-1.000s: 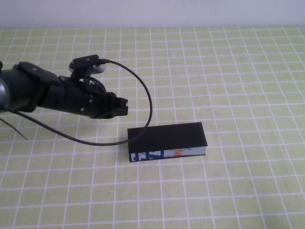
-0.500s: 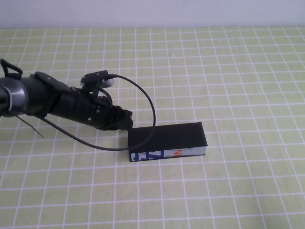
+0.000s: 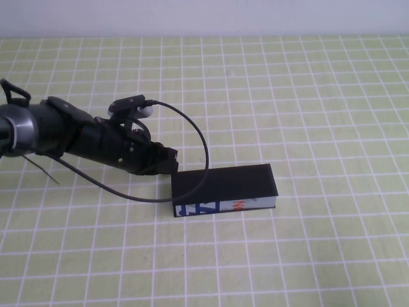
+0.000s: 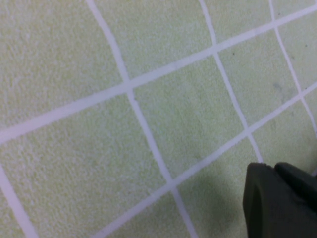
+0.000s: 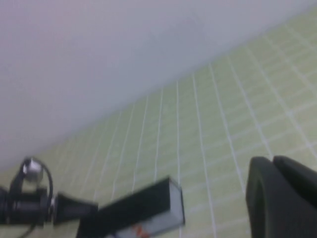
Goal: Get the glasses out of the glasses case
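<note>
The glasses case (image 3: pixel 223 183) lies shut on the green checked mat, its black lid on top and its white printed side facing me. It also shows in the right wrist view (image 5: pixel 143 208). The glasses are hidden. My left gripper (image 3: pixel 169 160) is shut and empty, low over the mat, its tip just off the case's far left corner. The left wrist view shows only the mat and the gripper's (image 4: pixel 285 198) dark fingers pressed together. My right gripper (image 5: pixel 285 198) is out of the high view; it is shut, empty, raised and well away from the case.
A black cable (image 3: pixel 202 137) loops from the left wrist camera over the mat and down across the case's left end. A white wall (image 3: pixel 204 16) bounds the mat at the back. The left arm also shows in the right wrist view (image 5: pixel 29 206).
My left arm moved down a second ago, bringing its gripper tip up to the case's left end. It has held still for the last half second.
</note>
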Available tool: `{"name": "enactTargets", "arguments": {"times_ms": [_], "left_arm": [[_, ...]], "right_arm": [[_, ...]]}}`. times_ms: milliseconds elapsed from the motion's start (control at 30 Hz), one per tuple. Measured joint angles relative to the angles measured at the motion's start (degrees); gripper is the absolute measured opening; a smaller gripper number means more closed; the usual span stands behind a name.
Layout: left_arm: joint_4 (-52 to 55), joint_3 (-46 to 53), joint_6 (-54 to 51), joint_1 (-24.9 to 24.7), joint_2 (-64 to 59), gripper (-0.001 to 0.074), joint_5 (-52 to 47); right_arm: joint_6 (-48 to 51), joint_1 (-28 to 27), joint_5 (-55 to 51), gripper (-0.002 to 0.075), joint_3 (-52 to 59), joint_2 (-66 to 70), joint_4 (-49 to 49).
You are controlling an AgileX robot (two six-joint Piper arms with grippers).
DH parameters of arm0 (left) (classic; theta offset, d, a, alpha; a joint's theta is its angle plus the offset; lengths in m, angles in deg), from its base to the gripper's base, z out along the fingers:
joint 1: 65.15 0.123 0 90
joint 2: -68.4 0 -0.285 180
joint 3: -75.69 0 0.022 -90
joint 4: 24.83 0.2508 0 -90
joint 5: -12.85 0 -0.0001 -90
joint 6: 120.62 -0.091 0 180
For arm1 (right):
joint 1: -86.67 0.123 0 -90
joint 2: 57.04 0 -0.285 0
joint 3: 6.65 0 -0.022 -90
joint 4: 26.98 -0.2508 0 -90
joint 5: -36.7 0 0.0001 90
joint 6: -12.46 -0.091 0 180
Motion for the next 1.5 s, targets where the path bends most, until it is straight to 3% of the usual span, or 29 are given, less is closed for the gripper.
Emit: {"name": "enactTargets", "arguments": {"times_ms": [233, 500, 767, 933, 1033, 1233, 1500], "left_arm": [[0.0, 0.0, 0.0, 0.0, 0.0, -0.0004, 0.0], [0.0, 0.0, 0.0, 0.0, 0.0, -0.0004, 0.0], [0.0, 0.0, 0.0, 0.0, 0.0, -0.0004, 0.11], [0.0, 0.0, 0.0, 0.0, 0.0, -0.0004, 0.11], [0.0, 0.0, 0.0, 0.0, 0.0, -0.0004, 0.11], [0.0, 0.0, -0.09, 0.0, 0.0, -0.0004, 0.11], [0.0, 0.0, -0.22, 0.0, 0.0, -0.0004, 0.11]], "right_arm": [[7.28, 0.0, -25.88, -0.0018, -18.55, 25.23, 4.06], [19.42, 2.26, -34.73, -0.0018, -36.18, 52.65, 4.32], [26.76, 22.43, -31.44, -0.0017, -52.87, 74.16, 14.65], [36.44, 30.86, -31.22, -0.0005, -61.0, 83.73, 21.71], [42.38, 32.2, -31.08, 0.0068, -64.39, 88.58, 22.71], [51.11, 32.38, -28.23, 0.0302, -66.89, 94.62, 24.71], [53.6, 32.38, -21.93, 0.0349, -67.05, 98.43, 30.22]]}}
